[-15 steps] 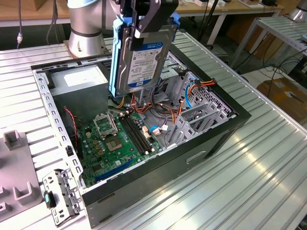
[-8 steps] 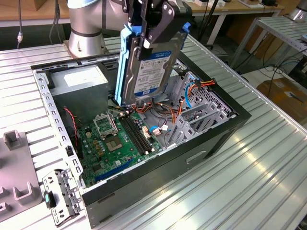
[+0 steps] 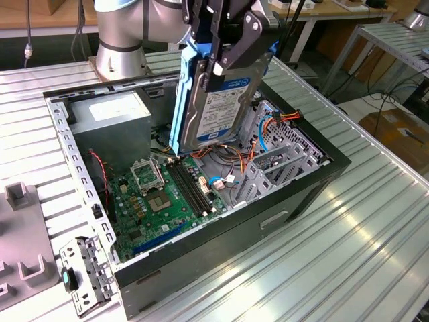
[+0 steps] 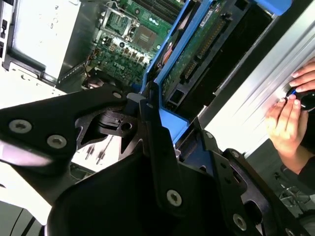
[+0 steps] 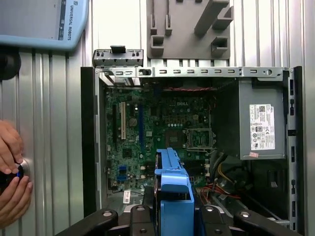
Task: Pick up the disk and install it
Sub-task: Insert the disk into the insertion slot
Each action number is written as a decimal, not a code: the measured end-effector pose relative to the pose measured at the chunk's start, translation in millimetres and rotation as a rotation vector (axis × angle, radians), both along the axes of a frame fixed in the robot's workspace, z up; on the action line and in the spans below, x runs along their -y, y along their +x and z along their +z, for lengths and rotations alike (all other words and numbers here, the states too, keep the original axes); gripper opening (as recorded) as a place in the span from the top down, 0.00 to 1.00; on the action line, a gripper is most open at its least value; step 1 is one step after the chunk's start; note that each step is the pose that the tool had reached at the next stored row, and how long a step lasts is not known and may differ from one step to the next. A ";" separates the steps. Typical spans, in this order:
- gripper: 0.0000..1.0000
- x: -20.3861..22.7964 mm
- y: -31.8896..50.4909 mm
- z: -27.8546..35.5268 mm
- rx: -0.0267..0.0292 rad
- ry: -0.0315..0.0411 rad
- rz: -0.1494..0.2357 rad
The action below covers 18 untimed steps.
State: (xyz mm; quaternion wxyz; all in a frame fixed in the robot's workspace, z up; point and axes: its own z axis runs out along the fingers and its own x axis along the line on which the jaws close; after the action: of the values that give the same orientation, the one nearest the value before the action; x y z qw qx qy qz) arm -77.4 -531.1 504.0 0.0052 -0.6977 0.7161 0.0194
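**Disk in the claw, hanging on edge over the open case**

I've got the gripper (image 3: 211, 74) clamped on the disk (image 3: 224, 111), fingers pressed against its two broad faces, so that's a firm hold on the blue-framed drive and nothing else. In the exterior view the disk hangs directly below the claw. Its long axis is close to vertical and leans slightly, with the labelled face turned toward the exterior view's right. Its lower end sits above the motherboard (image 3: 154, 201), and I judge it clear of the board. The grey drive cage (image 3: 281, 161) lies lower and off to the exterior view's right of the disk, inside the computer case (image 3: 201, 255). That offset is the one I'm watching. (A person's hand (image 5: 12, 167) rests on the table beside the case, well apart from the claw.)
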 end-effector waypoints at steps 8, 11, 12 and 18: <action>0.63 0.9 38.4 -0.4 0.0001 0.0000 0.000; 0.63 1.0 50.7 -0.6 0.0000 0.0000 0.000; 0.63 1.0 55.2 -0.6 0.0000 0.0000 0.000; 0.63 0.9 61.8 -0.8 0.0000 -0.0001 0.000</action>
State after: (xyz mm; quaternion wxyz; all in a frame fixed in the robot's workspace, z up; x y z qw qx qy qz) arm -15.5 -532.1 503.2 0.0052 -0.6976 0.7162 0.0194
